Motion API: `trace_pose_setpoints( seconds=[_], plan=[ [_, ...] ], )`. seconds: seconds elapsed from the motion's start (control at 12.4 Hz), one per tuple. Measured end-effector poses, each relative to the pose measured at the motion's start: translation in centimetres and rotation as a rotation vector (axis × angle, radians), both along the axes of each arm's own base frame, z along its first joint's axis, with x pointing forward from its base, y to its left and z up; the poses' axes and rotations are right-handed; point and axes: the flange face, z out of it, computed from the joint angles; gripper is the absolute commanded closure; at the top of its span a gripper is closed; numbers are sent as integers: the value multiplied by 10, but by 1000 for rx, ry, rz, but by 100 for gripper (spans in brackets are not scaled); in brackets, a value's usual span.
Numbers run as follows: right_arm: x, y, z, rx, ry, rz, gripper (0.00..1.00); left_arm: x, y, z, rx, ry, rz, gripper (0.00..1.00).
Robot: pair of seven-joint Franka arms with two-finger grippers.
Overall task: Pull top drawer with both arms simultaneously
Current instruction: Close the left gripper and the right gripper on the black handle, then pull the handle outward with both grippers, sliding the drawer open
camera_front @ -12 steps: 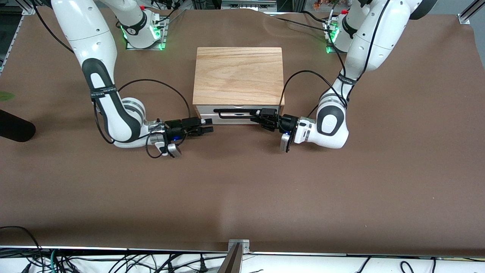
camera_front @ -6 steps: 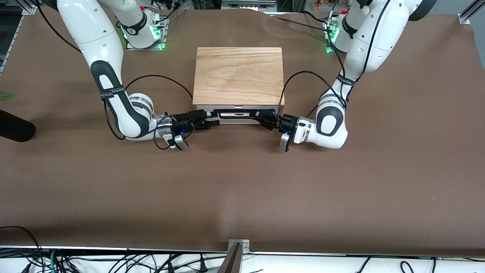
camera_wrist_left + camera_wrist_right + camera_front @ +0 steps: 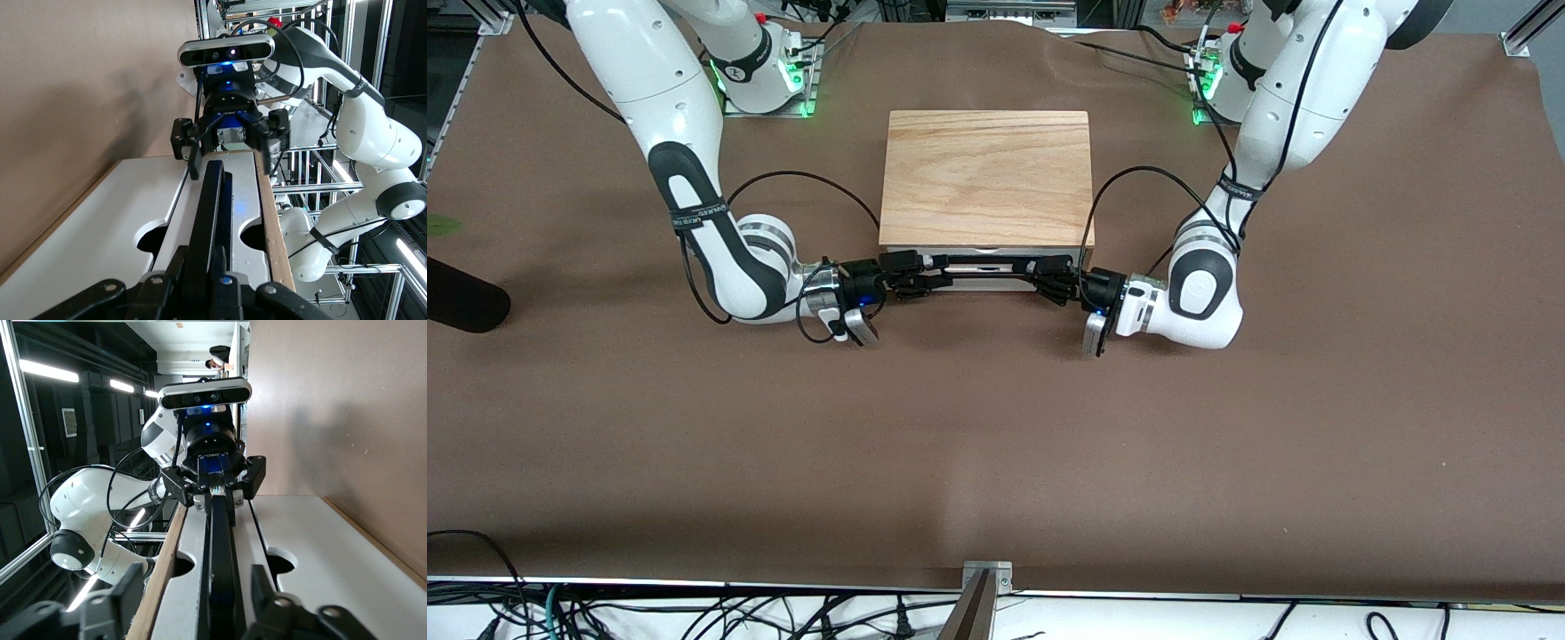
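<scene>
The top drawer (image 3: 960, 266) sits closed under the light-wood cabinet top (image 3: 987, 173), and its black bar handle (image 3: 987, 261) runs across its white front. My left gripper (image 3: 1049, 269) is shut on the handle's end toward the left arm. In the left wrist view both fingers of the left gripper (image 3: 207, 257) press on the bar (image 3: 210, 200). My right gripper (image 3: 923, 268) is at the handle's other end. In the right wrist view the right gripper (image 3: 195, 587) is open, with one finger on each side of the bar (image 3: 220, 540), not touching it.
The second white drawer front (image 3: 983, 284) lies below the top one, just above the brown table cover (image 3: 996, 427). Black cables loop from both wrists beside the cabinet. Green-lit arm bases (image 3: 765, 80) stand farther from the front camera than the cabinet.
My right gripper has moved toward the cabinet and now straddles the handle's end. My left gripper has closed on the handle. The drawer has not moved.
</scene>
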Motion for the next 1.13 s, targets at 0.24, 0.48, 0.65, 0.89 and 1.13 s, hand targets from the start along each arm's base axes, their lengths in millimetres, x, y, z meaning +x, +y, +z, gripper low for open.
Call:
trace_pose_setpoints(
  seconds=[0.24,0.48,0.65,0.89,1.13],
  plan=[
    [-5,-2,-6,0,-15,-2,75,0,0,0,-1,0,-1,100],
    [-7,-4,-10,-7,-19,-7,95,0,0,1,-2,-2,-1,100],
    [-8,-4,-11,-2,-19,-10,100,0,0,0,-2,-1,-1,100],
    [-8,-4,-11,-2,-20,-10,100,0,0,0,-2,-1,-1,100],
    [-6,-4,-10,-1,-26,-12,100,2,0,2,-2,-4,1,100]
  ],
)
